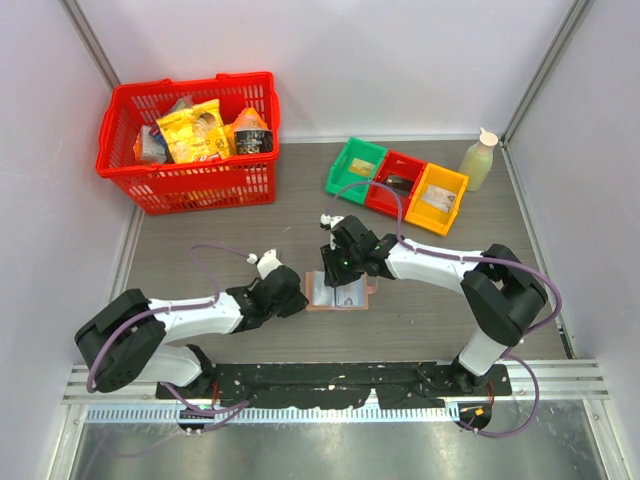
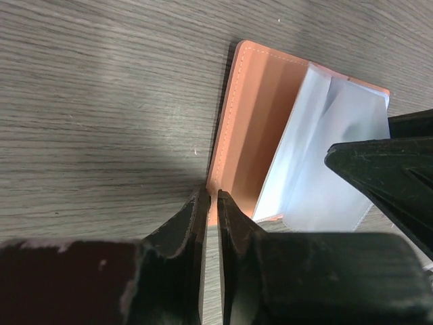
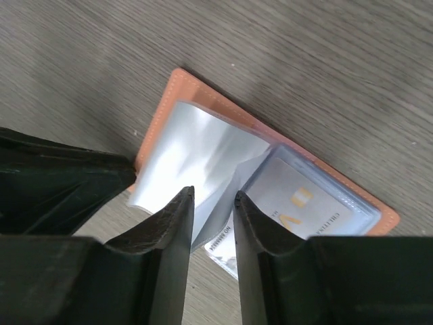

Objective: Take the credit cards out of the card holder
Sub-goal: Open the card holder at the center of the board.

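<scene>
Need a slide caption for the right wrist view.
Open card holder beneath the right end effector, jaws parted; one credit card visible inside.

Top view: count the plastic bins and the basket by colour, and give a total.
Red: 2, the basket and the red bin
Green: 1, the green bin
Yellow: 1, the yellow bin
Total: 4
</scene>
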